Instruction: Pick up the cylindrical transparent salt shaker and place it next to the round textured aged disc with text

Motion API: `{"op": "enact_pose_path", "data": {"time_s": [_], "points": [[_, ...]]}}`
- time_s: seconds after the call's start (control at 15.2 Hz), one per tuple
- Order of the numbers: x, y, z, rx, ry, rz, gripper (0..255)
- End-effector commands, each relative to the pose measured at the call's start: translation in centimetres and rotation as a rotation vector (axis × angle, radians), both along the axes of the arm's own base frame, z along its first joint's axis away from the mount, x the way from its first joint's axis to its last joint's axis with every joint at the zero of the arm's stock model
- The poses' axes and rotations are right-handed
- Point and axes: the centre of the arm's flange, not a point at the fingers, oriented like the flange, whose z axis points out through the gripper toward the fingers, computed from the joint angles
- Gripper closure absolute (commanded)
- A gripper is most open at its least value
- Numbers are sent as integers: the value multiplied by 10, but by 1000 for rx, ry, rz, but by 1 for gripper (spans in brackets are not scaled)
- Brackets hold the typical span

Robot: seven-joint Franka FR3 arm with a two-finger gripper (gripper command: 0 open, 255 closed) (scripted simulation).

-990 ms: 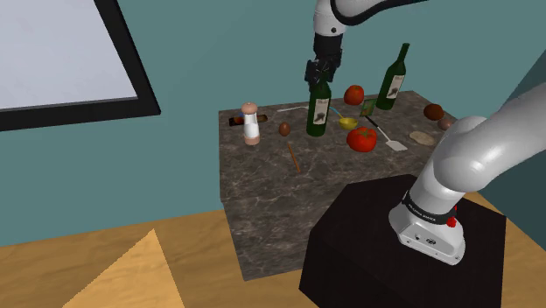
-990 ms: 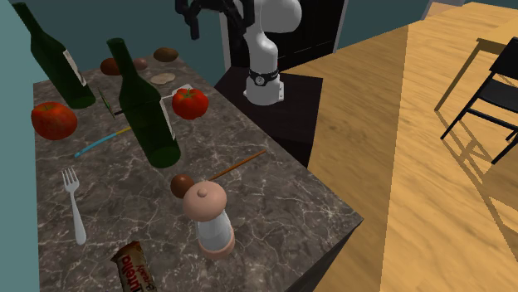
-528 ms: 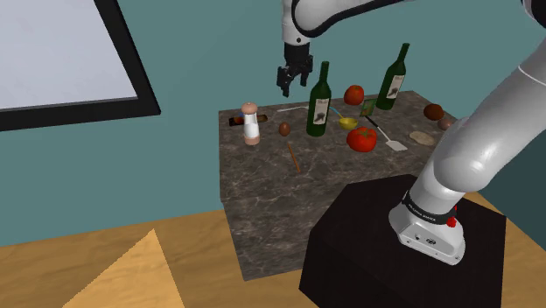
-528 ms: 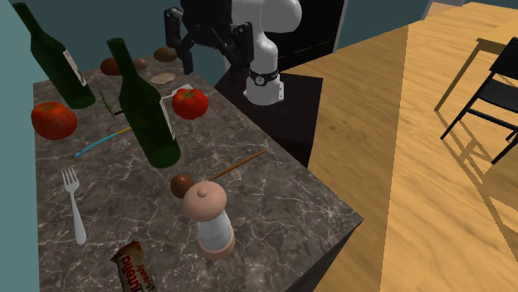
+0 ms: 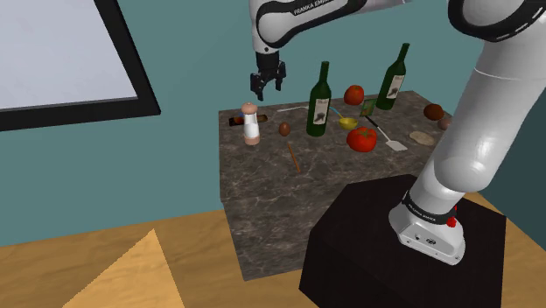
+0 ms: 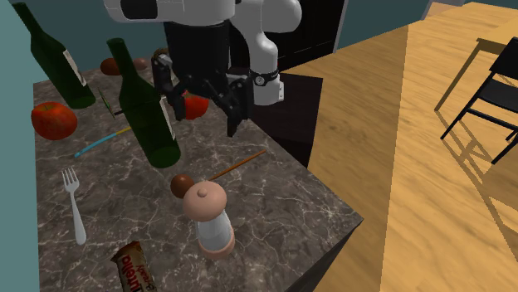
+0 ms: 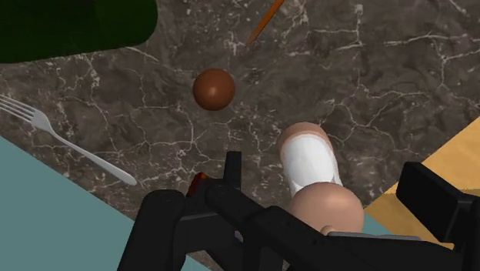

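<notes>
The salt shaker has a white body with a pinkish cap and base. It stands upright near the counter's corner at the shoulder view's left. My gripper hangs open above it, a little toward the bottles, and holds nothing. In the wrist view the shaker lies between the spread fingers, well below them and untouched. A flat beige disc lies at the counter's opposite end, beside a brown lump.
On the dark marble counter stand two green wine bottles among tomatoes. A brown ball and an orange stick lie close to the shaker, with a fork and a wrapped bar by the wall.
The gripper has swung toward the shoulder view's left, from above the nearer bottle to above the shaker, and has come lower. Nothing on the counter has moved.
</notes>
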Motion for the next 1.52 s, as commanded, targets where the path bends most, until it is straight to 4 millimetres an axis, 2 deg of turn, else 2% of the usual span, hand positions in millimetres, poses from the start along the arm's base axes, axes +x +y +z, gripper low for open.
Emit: {"op": "enact_pose_path", "data": {"time_s": [0.0, 0.46, 0.99, 1.45], "points": [[27, 7, -10, -1, 1, -2, 0], [108, 29, -40, -6, 4, -6, 0], [109, 26, -79, -6, 4, -6, 0], [109, 26, -79, -6, 4, -6, 0]]}}
